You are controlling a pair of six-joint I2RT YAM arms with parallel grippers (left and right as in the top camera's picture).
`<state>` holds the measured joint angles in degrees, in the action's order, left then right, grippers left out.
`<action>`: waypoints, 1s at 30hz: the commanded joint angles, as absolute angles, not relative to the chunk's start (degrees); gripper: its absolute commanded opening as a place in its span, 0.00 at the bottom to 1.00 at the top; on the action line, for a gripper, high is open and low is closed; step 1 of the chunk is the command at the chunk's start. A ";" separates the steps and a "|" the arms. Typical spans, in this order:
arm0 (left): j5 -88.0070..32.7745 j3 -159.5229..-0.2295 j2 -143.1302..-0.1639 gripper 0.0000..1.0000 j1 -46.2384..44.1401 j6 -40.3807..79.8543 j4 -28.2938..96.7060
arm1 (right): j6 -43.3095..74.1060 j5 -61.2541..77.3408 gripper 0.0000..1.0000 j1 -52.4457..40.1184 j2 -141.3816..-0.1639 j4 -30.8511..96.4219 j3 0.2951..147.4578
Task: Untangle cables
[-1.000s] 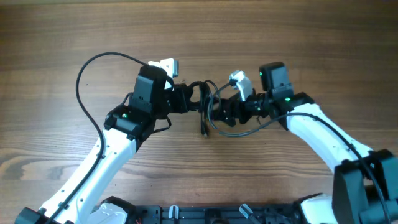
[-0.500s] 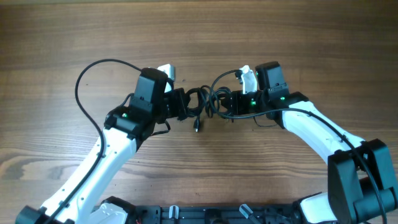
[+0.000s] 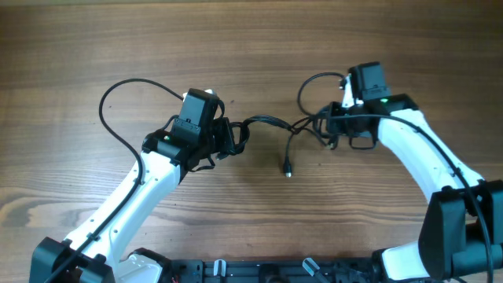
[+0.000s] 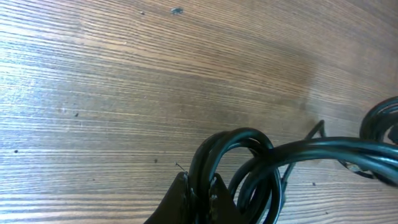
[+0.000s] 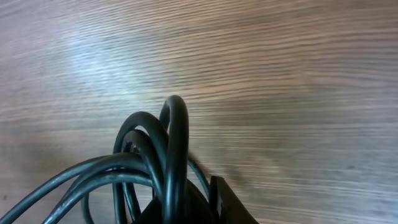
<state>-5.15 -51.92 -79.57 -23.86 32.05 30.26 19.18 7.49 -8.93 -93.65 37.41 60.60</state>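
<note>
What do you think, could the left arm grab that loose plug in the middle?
Probably not right now. The left gripper is shut on the cables, so it would have to let go first. Nothing else blocks the plug.

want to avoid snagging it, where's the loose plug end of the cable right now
In the overhead view the plug end is near the picture's middle, just robot-side of the cables strung between the left gripper and the right gripper.

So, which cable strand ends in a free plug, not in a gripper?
The strand running from the middle of the cables toward the robot, with the plug at its tip. The others stretch between the left gripper and right gripper.
</note>
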 commanded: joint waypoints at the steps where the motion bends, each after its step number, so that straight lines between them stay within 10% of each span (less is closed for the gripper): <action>1: -0.10 -52.18 -79.68 0.04 -19.75 33.98 31.53 | 21.21 4.34 0.18 -5.85 -94.28 38.26 61.93; 9: -2.33 -52.18 -79.68 0.04 -14.35 44.42 31.31 | 21.89 2.94 0.20 -5.87 -94.30 40.40 60.62; 12: -9.43 -52.18 -79.68 0.19 -14.33 48.90 30.70 | 22.52 2.55 0.22 -5.87 -94.30 41.45 59.90; 18: -10.00 -52.18 -79.68 0.04 -14.28 50.17 30.74 | 22.52 1.76 0.24 -5.87 -94.30 41.15 57.49; 21: -10.00 -52.18 -79.68 0.04 -14.39 50.11 30.96 | 22.00 2.17 0.44 -5.87 -94.30 40.99 57.52; 24: -9.91 -52.18 -79.68 0.09 -14.39 49.74 32.03 | 20.93 2.61 0.99 -5.87 -94.28 41.69 58.08; 30: -9.58 -51.99 -79.68 0.42 -14.76 49.74 32.01 | 17.76 6.48 1.00 -5.87 -94.24 56.23 73.91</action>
